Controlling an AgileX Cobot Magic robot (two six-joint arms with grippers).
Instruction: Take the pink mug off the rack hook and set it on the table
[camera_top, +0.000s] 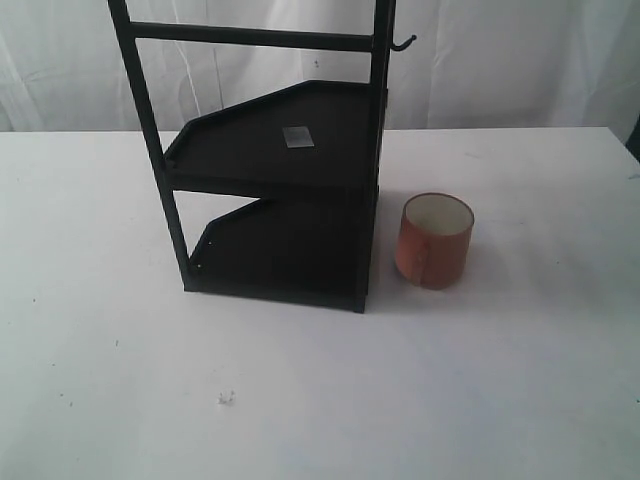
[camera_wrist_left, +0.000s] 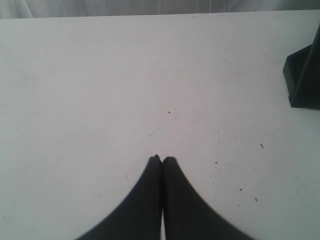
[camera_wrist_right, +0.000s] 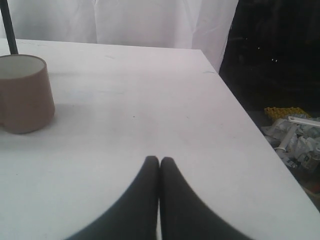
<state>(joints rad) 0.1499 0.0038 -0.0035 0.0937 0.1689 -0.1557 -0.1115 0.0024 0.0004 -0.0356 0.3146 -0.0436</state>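
Two empty claws with no gap, left claw (camera_wrist_left: 161, 159), right claw (camera_wrist_right: 159, 159); pink mug (camera_top: 435, 240) upright on table (camera_top: 500, 400).

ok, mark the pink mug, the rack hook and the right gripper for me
pink mug (camera_top: 447, 256): exterior view, outer side wall.
rack hook (camera_top: 403, 44): exterior view, middle of the hook.
right gripper (camera_wrist_right: 159, 160): right wrist view, between the shut fingertips.

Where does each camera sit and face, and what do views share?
Exterior: off the arms, looking down at rack, pink mug, table; no robot parts.
Left wrist: behind shut left pincer, facing table and rack corner.
Right wrist: behind shut right pincer, facing pink mug.
Shared: pink mug, exterior and right wrist.
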